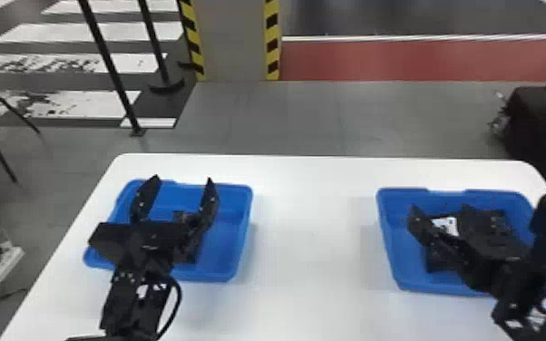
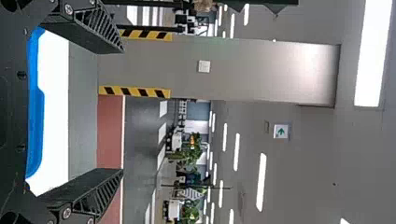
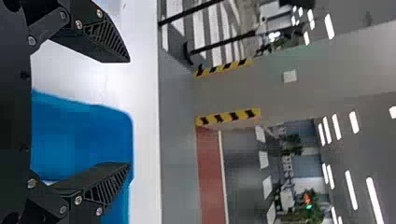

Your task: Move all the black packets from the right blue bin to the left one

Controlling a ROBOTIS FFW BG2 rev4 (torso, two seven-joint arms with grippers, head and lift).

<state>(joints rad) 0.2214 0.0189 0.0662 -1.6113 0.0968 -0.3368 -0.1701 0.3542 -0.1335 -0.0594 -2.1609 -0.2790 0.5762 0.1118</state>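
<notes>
- Near white table's [image 1: 308, 226] left edge: black left gripper [image 1: 183, 179], open, empty, over blue plastic left bin [image 1: 239, 226].
- Near far right corner: black right gripper [image 1: 439, 211], likewise, over blue right bin [image 1: 389, 245]; black packet [image 1: 436, 263] inside, partly hidden.

The left wrist view shows a pale sign [image 2: 286, 126] high up, apart from the pillar [image 1: 233, 41], bearing a green arrow [image 2: 280, 132] that points toward the pillar's side. Yellow-and-black warning stripes [image 1: 272, 41] run up the lower edges of that pillar. Broad white bars [image 1: 104, 32] mark the dark floor like a crossing. In the right blue bin [image 1: 387, 231], a white patch [image 1: 449, 225] shows amid black; whether it is a label is too small to tell. No words or numbers are legible.
</notes>
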